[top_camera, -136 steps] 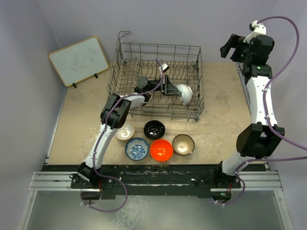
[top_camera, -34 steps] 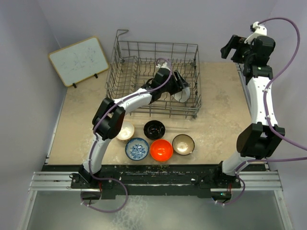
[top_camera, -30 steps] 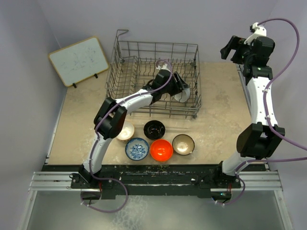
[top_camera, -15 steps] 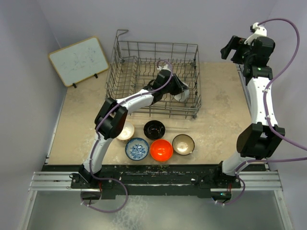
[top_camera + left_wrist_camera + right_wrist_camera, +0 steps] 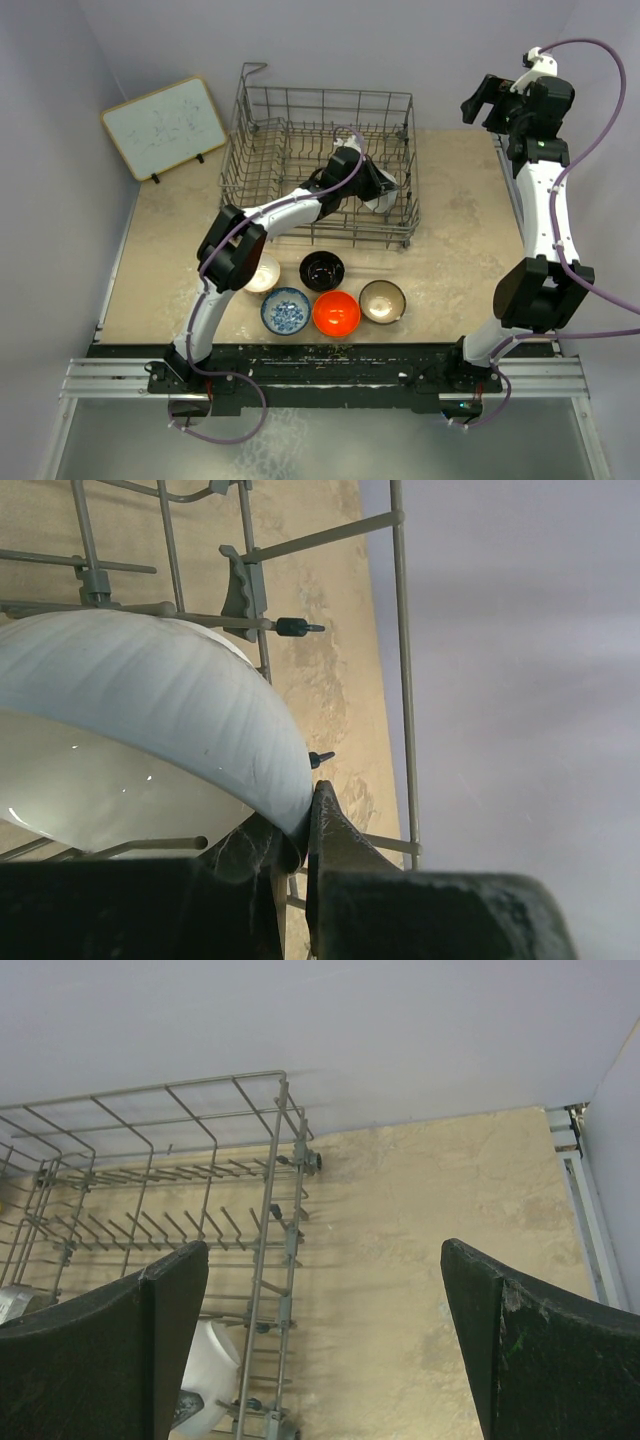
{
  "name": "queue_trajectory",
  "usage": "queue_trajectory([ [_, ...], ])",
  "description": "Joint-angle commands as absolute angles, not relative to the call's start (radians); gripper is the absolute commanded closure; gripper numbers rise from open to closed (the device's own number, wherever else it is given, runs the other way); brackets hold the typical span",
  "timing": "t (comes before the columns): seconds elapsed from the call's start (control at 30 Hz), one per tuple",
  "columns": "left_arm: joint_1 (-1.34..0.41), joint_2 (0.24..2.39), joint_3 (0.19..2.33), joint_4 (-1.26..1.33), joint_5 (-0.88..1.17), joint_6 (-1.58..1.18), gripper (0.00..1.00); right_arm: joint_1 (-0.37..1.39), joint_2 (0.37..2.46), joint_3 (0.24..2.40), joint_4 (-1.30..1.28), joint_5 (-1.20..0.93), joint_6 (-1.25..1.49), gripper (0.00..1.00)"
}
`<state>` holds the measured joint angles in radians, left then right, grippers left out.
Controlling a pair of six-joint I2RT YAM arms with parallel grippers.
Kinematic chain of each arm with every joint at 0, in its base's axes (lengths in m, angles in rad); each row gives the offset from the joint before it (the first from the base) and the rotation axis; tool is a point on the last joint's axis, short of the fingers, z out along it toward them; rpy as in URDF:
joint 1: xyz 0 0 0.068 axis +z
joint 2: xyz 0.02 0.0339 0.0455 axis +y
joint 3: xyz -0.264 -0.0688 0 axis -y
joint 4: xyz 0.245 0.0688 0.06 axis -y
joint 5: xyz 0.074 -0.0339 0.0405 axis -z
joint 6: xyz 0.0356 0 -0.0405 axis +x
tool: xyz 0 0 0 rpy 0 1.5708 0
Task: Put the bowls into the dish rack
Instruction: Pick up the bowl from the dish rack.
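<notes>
One white bowl point(image 5: 150, 710), faintly ribbed, rim pinched between fingers point(image 5: 340, 852)

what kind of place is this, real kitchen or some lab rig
Most likely a lab test bench staged for dish loading, not a kitchen: a left arm and right arm bolted to a rail, a dish rack and bowls on a table, plain walls around.

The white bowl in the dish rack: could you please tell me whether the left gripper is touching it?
Touching. The left wrist view shows the left gripper shut on the rim of the white bowl, a finger on either side.
</notes>
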<state>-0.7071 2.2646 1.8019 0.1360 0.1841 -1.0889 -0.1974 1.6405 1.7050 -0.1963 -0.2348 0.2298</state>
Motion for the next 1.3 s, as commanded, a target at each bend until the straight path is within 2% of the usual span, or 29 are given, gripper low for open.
queue_trajectory([
  [0.0,-0.691,2.115,1.833,0.324,0.244,-1.011,1.0,-0.205,1.588,1.719,-0.156,-0.242,0.228,0.0],
  [0.27,-0.671,2.092,1.798,0.535,0.4,-1.028,1.0,-0.207,1.594,1.723,-0.158,-0.236,0.222,0.0],
  [0.5,-0.645,2.127,1.84,0.772,0.64,-1.134,1.0,-0.208,1.594,1.724,-0.161,-0.227,0.218,0.0],
  [0.77,-0.631,2.124,1.921,0.868,0.859,-1.166,1.0,-0.208,1.591,1.726,-0.164,-0.217,0.213,0.0],
  [0.93,-0.622,2.162,1.946,1.006,0.946,-1.184,1.0,-0.208,1.591,1.724,-0.166,-0.212,0.211,0.0],
  [1.1,-0.609,2.258,2.007,1.266,0.995,-1.338,1.0,-0.208,1.592,1.722,-0.166,-0.212,0.21,0.0],
  [1.27,-0.606,2.327,2.084,1.348,1.061,-1.388,1.0,-0.209,1.594,1.718,-0.163,-0.216,0.21,0.0],
])
